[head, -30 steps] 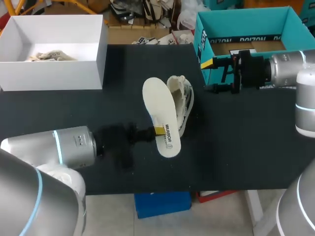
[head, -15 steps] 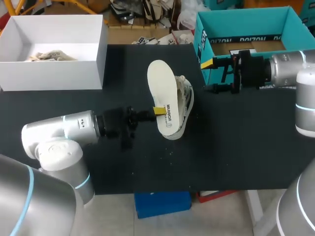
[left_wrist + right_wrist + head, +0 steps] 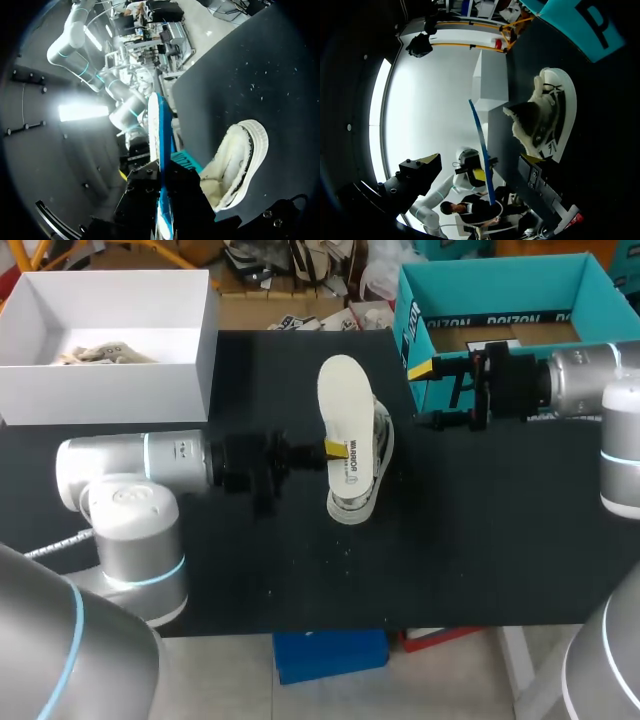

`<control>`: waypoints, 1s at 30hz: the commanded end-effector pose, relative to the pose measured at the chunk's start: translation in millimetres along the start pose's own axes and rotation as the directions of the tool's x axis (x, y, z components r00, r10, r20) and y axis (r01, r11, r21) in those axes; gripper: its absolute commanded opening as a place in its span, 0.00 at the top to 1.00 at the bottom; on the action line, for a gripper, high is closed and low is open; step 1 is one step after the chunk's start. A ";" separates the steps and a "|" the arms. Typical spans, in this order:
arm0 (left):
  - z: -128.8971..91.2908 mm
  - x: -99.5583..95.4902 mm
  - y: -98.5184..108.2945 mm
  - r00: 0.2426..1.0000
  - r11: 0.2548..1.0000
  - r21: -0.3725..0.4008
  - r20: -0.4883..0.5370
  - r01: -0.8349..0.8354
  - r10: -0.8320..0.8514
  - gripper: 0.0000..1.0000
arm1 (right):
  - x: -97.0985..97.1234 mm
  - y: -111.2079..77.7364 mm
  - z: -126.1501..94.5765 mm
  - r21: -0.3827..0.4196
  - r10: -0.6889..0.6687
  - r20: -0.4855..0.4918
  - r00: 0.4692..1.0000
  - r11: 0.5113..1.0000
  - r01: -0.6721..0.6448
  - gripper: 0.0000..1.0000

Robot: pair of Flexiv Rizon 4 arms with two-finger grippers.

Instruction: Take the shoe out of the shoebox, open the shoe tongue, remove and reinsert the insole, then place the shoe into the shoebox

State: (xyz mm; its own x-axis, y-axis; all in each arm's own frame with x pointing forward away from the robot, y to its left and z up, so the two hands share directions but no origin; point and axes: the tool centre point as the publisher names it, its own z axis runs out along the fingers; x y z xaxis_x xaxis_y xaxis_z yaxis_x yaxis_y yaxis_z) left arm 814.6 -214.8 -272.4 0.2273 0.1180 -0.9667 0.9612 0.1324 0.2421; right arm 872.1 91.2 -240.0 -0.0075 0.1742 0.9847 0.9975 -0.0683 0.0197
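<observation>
Though thin, smooth oval insole [image 3: 342, 405]

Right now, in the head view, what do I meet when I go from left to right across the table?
White box → insole → right tool. The shoe overlaps the insole, so I leave it out.

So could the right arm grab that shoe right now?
Probably yes: the right gripper is open beside the shoe with bare table between; only the insole in the left gripper hangs over it.
</observation>
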 end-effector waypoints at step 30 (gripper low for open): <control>-2.9 -0.9 4.2 0.994 0.998 0.055 -0.108 0.022 -0.016 1.00 | -17.0 -5.9 47.3 0.058 -0.134 -0.047 0.990 0.989 0.137 0.00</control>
State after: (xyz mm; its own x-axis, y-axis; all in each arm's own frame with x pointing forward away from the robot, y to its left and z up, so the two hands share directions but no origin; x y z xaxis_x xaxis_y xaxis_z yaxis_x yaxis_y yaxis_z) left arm 818.4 -211.4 -271.0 0.1930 0.2171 -0.9569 0.9735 0.0798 0.2144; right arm 861.3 124.9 -259.5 -0.1451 0.1341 0.9803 0.9891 -0.0059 0.1472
